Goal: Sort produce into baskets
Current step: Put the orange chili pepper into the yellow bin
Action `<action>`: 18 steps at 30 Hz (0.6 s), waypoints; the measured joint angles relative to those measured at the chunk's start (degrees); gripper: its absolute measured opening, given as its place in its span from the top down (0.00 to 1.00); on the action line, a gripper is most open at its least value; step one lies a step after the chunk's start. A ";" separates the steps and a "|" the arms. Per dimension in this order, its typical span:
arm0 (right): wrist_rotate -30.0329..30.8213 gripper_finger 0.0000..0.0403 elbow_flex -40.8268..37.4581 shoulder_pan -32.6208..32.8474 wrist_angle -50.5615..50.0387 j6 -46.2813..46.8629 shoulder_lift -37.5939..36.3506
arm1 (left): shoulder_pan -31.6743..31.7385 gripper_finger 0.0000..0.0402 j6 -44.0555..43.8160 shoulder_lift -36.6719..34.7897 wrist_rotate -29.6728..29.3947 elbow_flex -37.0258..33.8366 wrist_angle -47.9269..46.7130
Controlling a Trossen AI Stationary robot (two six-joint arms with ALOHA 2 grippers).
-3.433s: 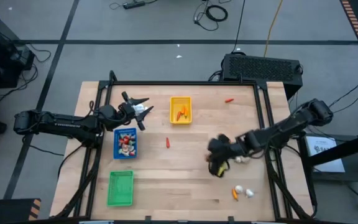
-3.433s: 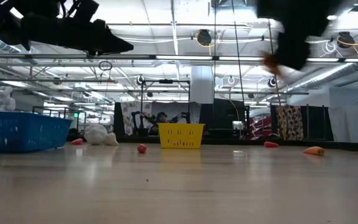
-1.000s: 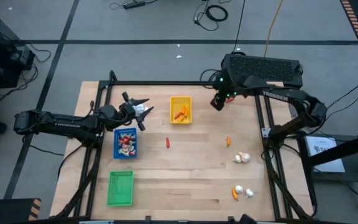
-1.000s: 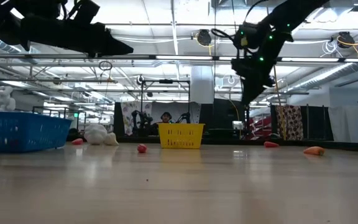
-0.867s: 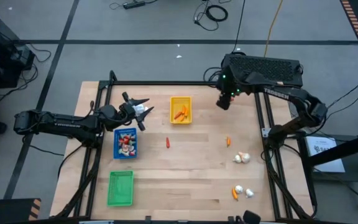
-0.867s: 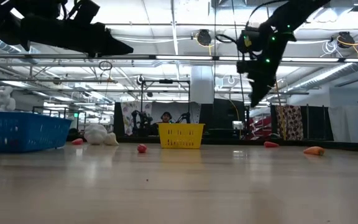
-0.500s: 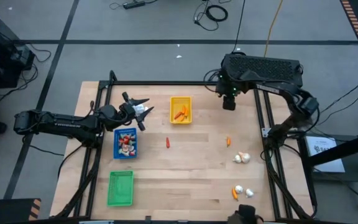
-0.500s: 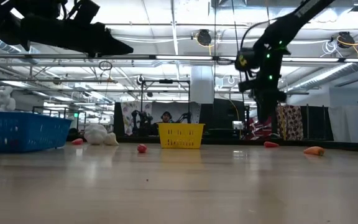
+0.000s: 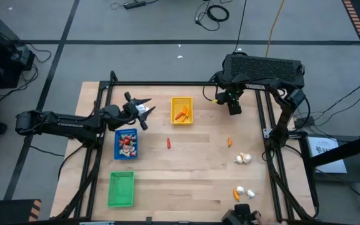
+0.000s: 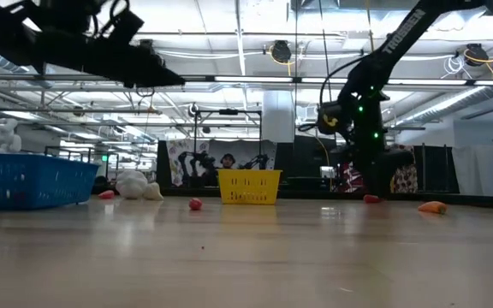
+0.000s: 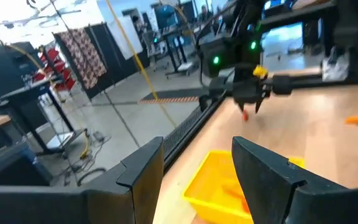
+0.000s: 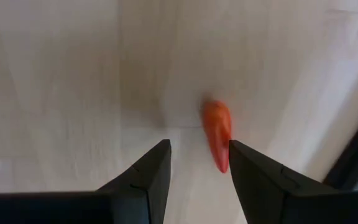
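My right gripper points down, open, just above a slim orange-red piece of produce that lies on the table near its far right corner. The piece lies off-centre between the fingertips, close to one of them. In the low view this gripper hovers over the piece. My left gripper stands open and level above the table, between the blue basket and the yellow basket, with nothing between its fingers. The green basket sits near the front left.
Loose produce lies on the table: a red piece in the middle, an orange piece, a whitish bulb, and an orange piece with white bulbs at the near right. A black frame rail runs close to my right gripper.
My right gripper has swung well over toward the table's far edge and come down over the orange-red piece at the far right, rolling about its wrist as it sank. Its fingers have opened.
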 joint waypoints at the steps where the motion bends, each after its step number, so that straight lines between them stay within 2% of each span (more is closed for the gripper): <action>1: 0.21 0.62 0.00 -0.18 0.38 -0.46 0.38 | 0.47 0.51 -0.04 0.76 0.00 0.00 -0.07; 12: 0.51 0.63 0.13 -1.48 3.96 -2.23 1.91 | 2.17 0.51 -0.15 7.12 0.01 -0.02 3.49; 18: -2.89 0.72 0.13 -1.15 3.95 -0.80 1.91 | 2.91 0.51 -0.17 8.94 0.01 -0.02 4.76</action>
